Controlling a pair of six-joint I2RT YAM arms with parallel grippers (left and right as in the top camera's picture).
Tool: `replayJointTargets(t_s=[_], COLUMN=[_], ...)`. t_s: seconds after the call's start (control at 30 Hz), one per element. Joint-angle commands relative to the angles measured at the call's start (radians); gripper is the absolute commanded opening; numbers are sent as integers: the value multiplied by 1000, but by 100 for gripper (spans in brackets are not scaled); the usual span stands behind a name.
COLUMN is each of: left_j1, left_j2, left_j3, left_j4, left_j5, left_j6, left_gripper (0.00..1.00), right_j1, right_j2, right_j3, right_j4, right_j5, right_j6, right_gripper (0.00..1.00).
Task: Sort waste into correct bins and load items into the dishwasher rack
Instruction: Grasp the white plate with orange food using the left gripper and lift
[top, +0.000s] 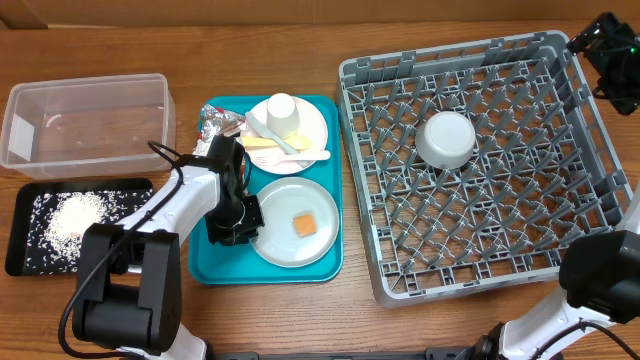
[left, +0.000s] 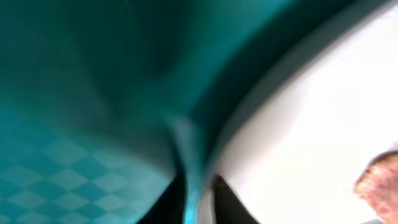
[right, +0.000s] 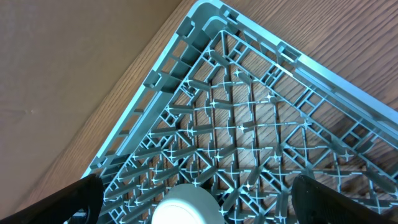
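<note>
Lower plate (top: 280, 242), round and white, lies flat on the near half of the teal tray (top: 225, 268), with the orange cube (top: 303, 224) resting near its centre. Left gripper (top: 238, 216) sits at the plate's left rim. In the left wrist view its fingertips (left: 233, 207) stand close together with the rim between them, a narrow pinch on the plate, though blur hides how firm the hold is. Right gripper (right: 196, 190) hangs with jaws spread wide and empty over the far right corner of the rack (top: 355, 150), while one upturned bowl (top: 445, 138) sits nearer the rack's middle. Upper plate (top: 312, 128) carries the cup (top: 281, 112) and utensils (top: 262, 144). Foil (top: 218, 122) lies at the tray's far left corner, and rice (top: 70, 220) is in the black tray (top: 25, 260).

Hazards, as judged: the cube is not yet binned, so any tilt in a lift would likely roll it off onto tray, table or rack. A pinch on a thin, smooth rim at one edge leaves the plate's weight hanging far from the fingers, so it may pivot, sag or slip out. The teal tray's raised edge may catch the plate if it is dragged rather than lifted.
</note>
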Motion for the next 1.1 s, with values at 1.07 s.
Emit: replayJointTargets(t_s=[1.07], left_j1=[414], left_j2=[-18], left_j3=[624], left_j4=[-624], left_j5=[39], left_j6=[159], left_gripper=[4], right_j1=[-3], right_j2=[-15], right_j3=[15], right_j4=[3], right_j5=[-5], right_j6=[0], right_gripper=[100])
